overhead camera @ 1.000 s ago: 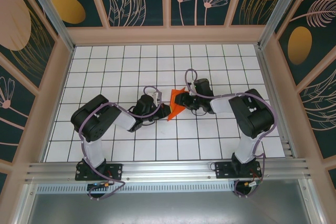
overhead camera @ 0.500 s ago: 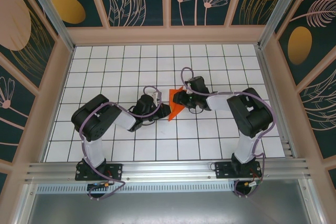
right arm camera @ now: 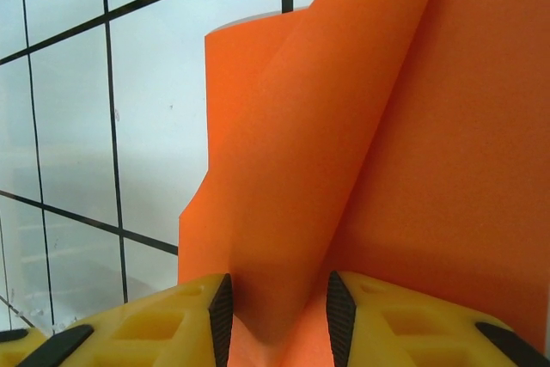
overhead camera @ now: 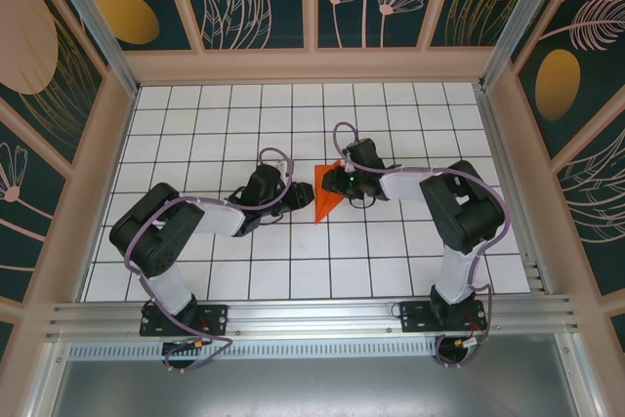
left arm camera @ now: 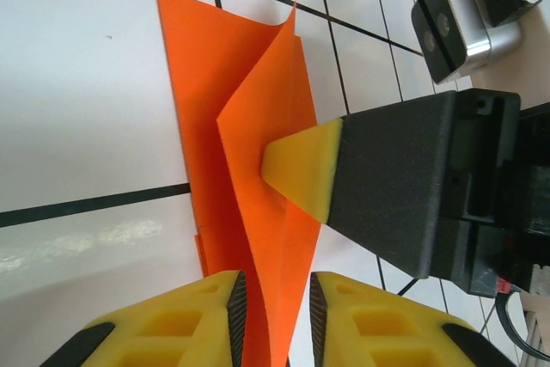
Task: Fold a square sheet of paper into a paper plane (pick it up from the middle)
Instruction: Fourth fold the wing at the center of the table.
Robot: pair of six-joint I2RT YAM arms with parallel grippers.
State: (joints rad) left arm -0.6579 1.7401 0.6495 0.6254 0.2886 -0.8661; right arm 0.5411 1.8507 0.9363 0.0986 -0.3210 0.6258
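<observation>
Near the middle of the white, black-lined grid table top [overhead camera: 195, 271] lay the thin bright orange paper sheet [overhead camera: 327, 192], already partly folded into a narrow wedge whose point faced the arm bases. It sat between the two arms, with the left gripper [overhead camera: 296, 194] just beside its left edge and the right gripper [overhead camera: 335, 183] over its right side. From the left wrist, the paper sheet [left arm camera: 241, 109] showed a lower layer flat on the tiles and an upper flap raised and leaning. The left gripper [left arm camera: 277, 290] had its yellow jaws a little apart. The near end of the paper ran into that gap without being pinched, and a strip of white table showed beside it. One yellow fingertip [left arm camera: 301, 169] of the black right claw touched the raised flap from the side. In the right wrist view, the right gripper [right arm camera: 275, 298] stood part-way open, straddling the rounded ridge of the paper sheet [right arm camera: 447, 169]. Whether both of its pads pressed that ridge could not be told.
</observation>
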